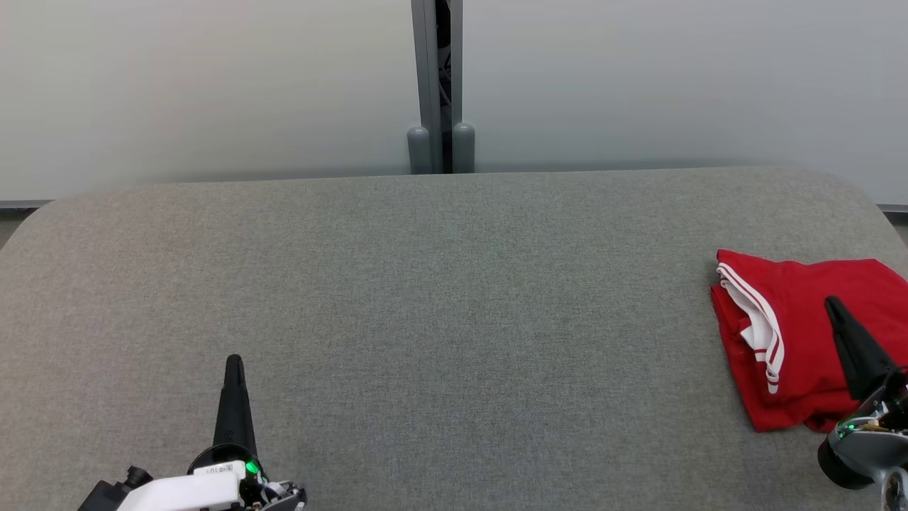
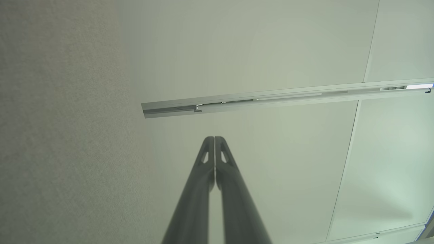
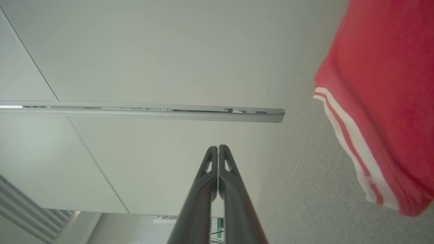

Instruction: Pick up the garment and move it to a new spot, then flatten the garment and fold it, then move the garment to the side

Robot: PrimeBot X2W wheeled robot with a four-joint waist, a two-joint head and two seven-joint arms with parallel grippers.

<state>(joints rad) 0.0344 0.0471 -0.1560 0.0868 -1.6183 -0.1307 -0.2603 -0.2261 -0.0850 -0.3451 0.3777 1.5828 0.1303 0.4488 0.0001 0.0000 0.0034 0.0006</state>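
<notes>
1 folded red shirt (image 1: 801, 319) looks light and limp, best pinched through its layered edge; left gripper (image 1: 234, 358) and right gripper (image 1: 831, 301) both sit pressed together, empty.

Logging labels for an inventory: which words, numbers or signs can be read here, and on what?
Small white sticker at the base of the left gripper: printed characters, too small to read.
Folded red garment with white stripes: no text showing.
Grey felt tabletop: none.
</notes>
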